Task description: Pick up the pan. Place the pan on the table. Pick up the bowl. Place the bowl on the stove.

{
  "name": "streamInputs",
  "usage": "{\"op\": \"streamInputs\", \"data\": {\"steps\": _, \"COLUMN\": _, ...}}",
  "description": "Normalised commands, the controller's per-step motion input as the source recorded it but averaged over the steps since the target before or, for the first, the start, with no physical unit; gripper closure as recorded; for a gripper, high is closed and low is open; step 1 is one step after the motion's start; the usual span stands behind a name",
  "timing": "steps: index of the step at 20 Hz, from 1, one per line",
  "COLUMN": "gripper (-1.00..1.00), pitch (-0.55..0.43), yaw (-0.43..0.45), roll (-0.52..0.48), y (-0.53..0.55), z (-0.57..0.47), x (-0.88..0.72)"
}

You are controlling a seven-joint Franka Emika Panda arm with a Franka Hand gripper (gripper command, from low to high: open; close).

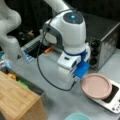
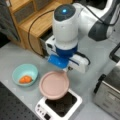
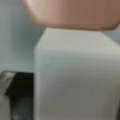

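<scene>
In a front view the gripper (image 1: 79, 79), its jaw opening hidden, meets the pink pan (image 1: 96, 85) over the stove (image 1: 113, 100); in a front view the teal bowl (image 2: 25, 74) sits on the table (image 2: 15, 56); the wrist view shows the pan's pink rim

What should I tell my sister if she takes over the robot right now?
Claw: down at the pan's near rim; whether it grips cannot be seen.
Pan: pink, over the stove, overhanging its edge in both front views. Whether it rests or is lifted is unclear.
Bowl: teal, on the grey table at a front view's left of the pan, with something orange inside.
Done: nothing finished; the pan is not yet on the table.
Left: pan to the table, bowl onto the stove.
</scene>
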Motion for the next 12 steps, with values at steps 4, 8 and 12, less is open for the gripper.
{"op": "streamInputs", "data": {"steps": 4, "gripper": 1.0, "pitch": -0.082, "yaw": 0.03, "roll": 0.079, "y": -0.08, "z": -0.07, "x": -0.4}}
{"op": "streamInputs", "data": {"steps": 8, "gripper": 1.0, "pitch": -0.132, "yaw": 0.025, "roll": 0.082, "y": -0.07, "z": -0.09, "x": -0.48}}
{"op": "streamInputs", "data": {"steps": 12, "gripper": 1.0, "pitch": -0.166, "yaw": 0.032, "roll": 0.085, "y": -0.06, "z": -0.11, "x": -0.52}}
